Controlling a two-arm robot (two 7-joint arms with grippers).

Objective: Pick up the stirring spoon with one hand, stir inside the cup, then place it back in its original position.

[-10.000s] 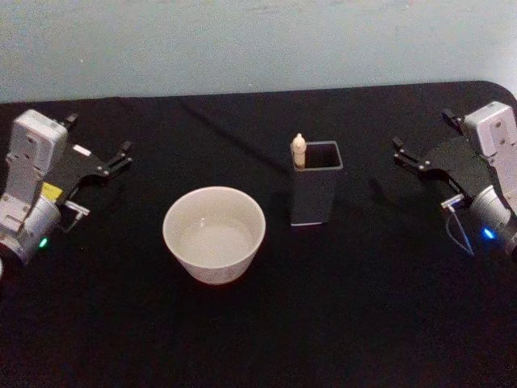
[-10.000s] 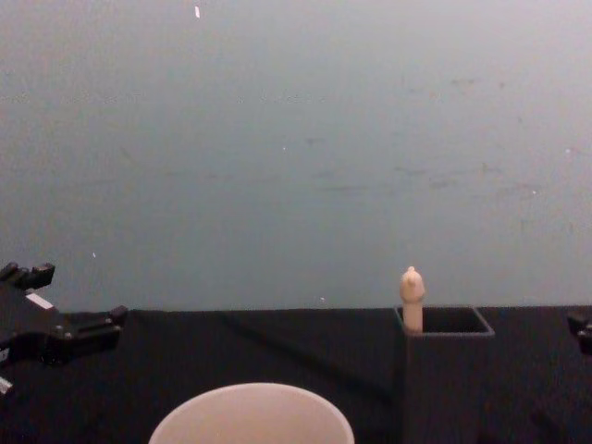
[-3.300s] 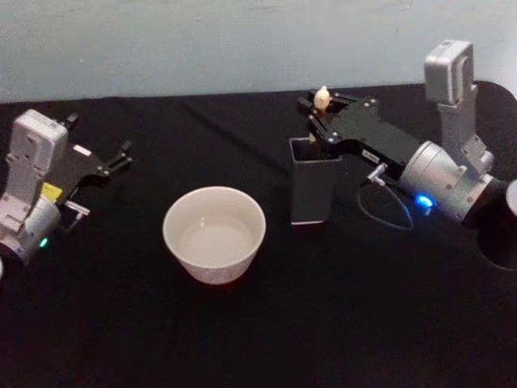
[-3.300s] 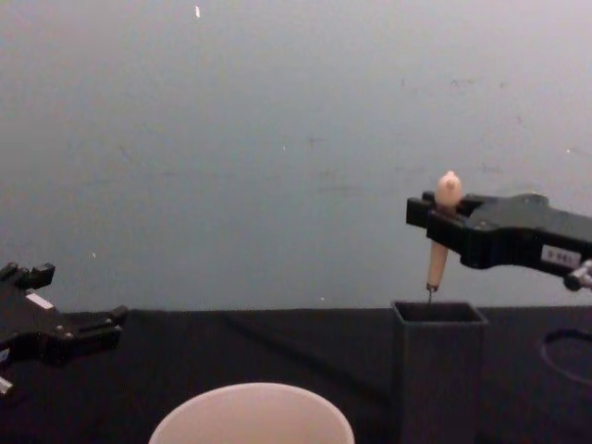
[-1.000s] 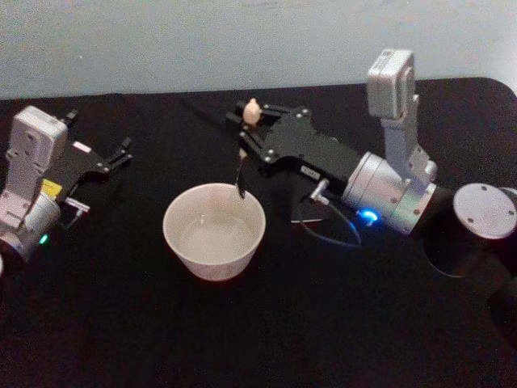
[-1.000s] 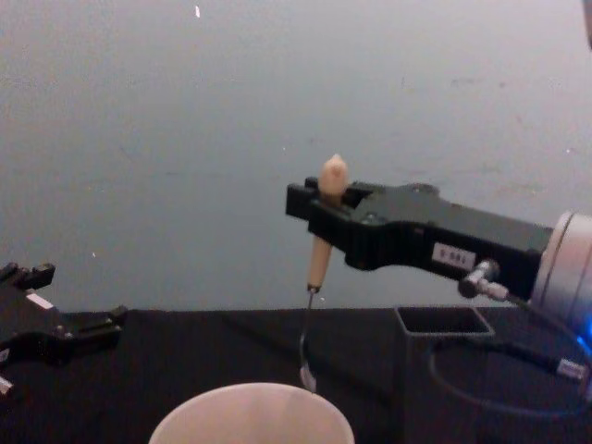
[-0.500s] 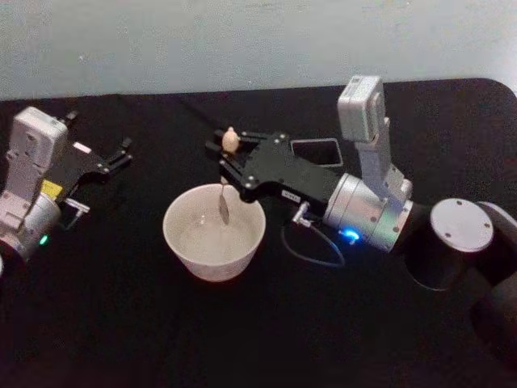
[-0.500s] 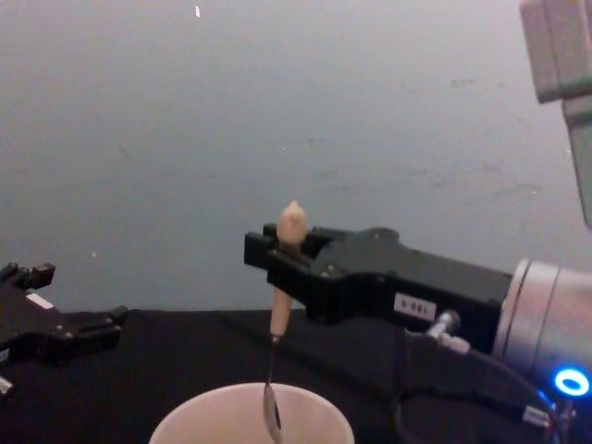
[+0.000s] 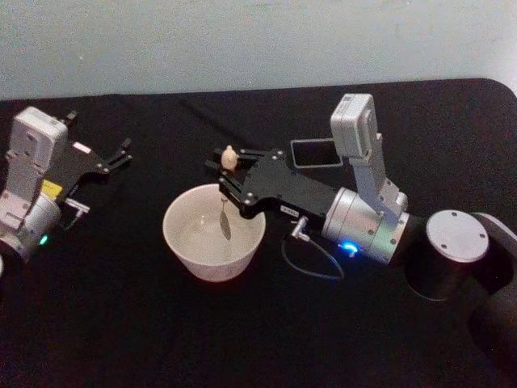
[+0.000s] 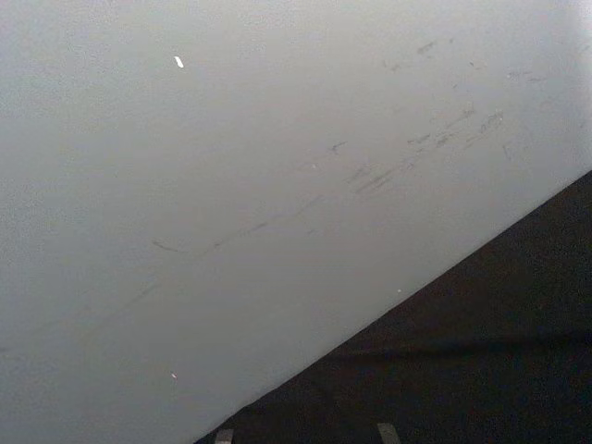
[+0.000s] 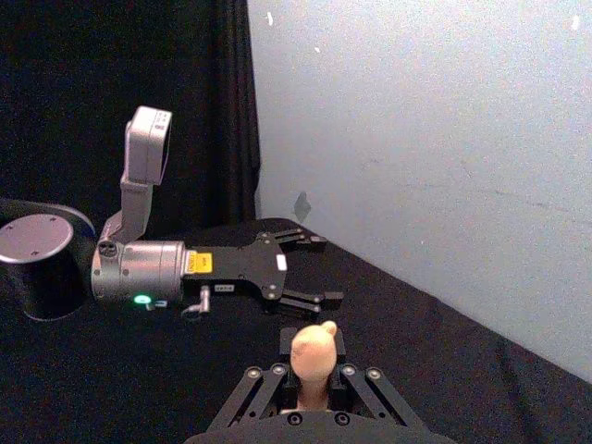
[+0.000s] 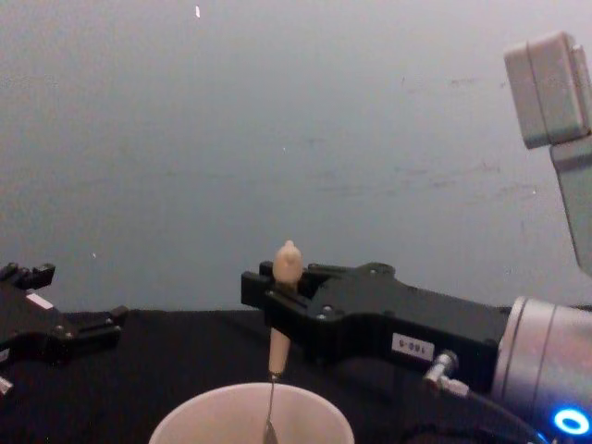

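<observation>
Stirring spoon (image 9: 230, 159) upright at centre of the head view, cream handle pinched in the right gripper (image 9: 226, 175), fingers closed snug on it, rounded knob poking up just above them. Thin metal shaft dropping straight down past the rim of the cup (image 9: 198, 263), small silver bowl inside, toward the cup's right-hand side and below rim level; whether touching the bottom, cannot tell. Cup standing on the black tabletop (image 9: 242, 339), slightly left of centre. Right arm stretching in from the lower right of the frame, gripper body above the cup's upper-right rim. Dark grey holder (image 9: 313, 151) just behind that gripper, upper centre, square mouth facing up. In the chest view, right gripper (image 12: 275, 302) coming in from the right edge to lower centre, clamped on the handle of the stirring spoon (image 12: 278, 347), shaft dipping in front of the pale far rim of the cup (image 12: 199, 413) at the bottom edge. Left gripper (image 9: 101, 139) parked at the left edge of the head view, well apart from the cup, fingers spread wide, holding nothing. Pale wall (image 10: 231, 139) across the left wrist view, strip of tabletop at lower right.
</observation>
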